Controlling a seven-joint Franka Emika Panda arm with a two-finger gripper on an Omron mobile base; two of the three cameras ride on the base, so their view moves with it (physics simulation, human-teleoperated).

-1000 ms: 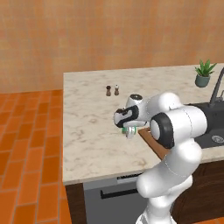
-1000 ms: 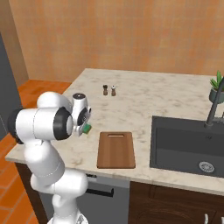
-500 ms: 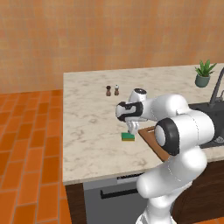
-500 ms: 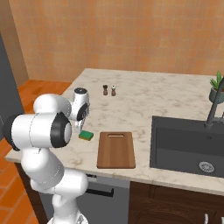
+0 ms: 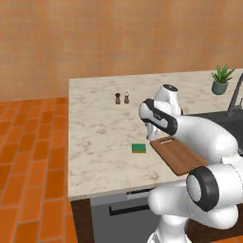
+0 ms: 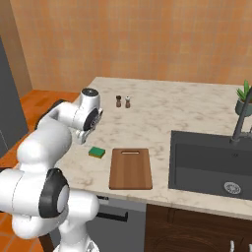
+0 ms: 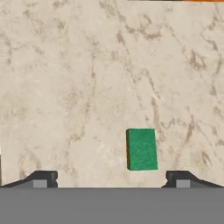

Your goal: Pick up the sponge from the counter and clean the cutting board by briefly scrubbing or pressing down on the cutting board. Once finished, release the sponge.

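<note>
The counter (image 5: 95, 142) is pale marble with faint veins and a thick light edge, and a dark sink (image 6: 211, 160) is set into its right part. Near the front edge the sponge (image 5: 139, 148) lies flat, just left of the cutting board (image 6: 130, 168) and apart from it. Far back stand two small shakers (image 6: 123, 102) side by side, and a potted plant (image 5: 221, 80) at the far right.

A smooth, beige marble-patterned bench (image 5: 99, 142) with faint veining was seen. The flat brown cutting board (image 6: 130, 168) was shown with a matt wood grain. The small green sponge (image 7: 141, 148) appeared finely textured and matt. The dark sink basin (image 6: 209, 160) looked matt.
</note>
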